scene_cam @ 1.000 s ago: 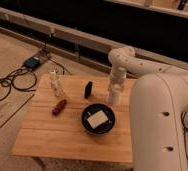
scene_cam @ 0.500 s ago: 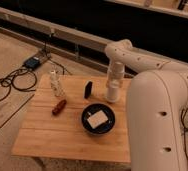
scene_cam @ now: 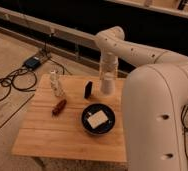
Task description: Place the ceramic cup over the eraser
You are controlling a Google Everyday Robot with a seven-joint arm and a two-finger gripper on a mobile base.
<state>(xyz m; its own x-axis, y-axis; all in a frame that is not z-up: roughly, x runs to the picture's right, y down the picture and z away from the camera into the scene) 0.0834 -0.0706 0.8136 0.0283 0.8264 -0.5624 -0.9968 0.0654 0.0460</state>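
Observation:
The white ceramic cup (scene_cam: 108, 86) hangs well above the wooden table (scene_cam: 47, 130), near its far edge. My gripper (scene_cam: 108, 76) comes down on the cup from above and is shut on its top. The eraser (scene_cam: 88, 90), a small dark block, stands on the table just left of the cup with a narrow gap between them. My large white arm (scene_cam: 152, 100) fills the right side of the view and hides the table's right edge.
A black bowl (scene_cam: 87, 126) holding a flat white square piece (scene_cam: 97, 120) sits in front of the cup. A clear bottle-like object (scene_cam: 57, 85) stands at the far left, with a reddish-brown oblong object (scene_cam: 59, 106) in front of it. Cables (scene_cam: 7, 85) lie on the floor to the left.
My gripper has carried the cup well up and slightly to the left, closing most of the gap to the eraser. Nothing else on the table has moved.

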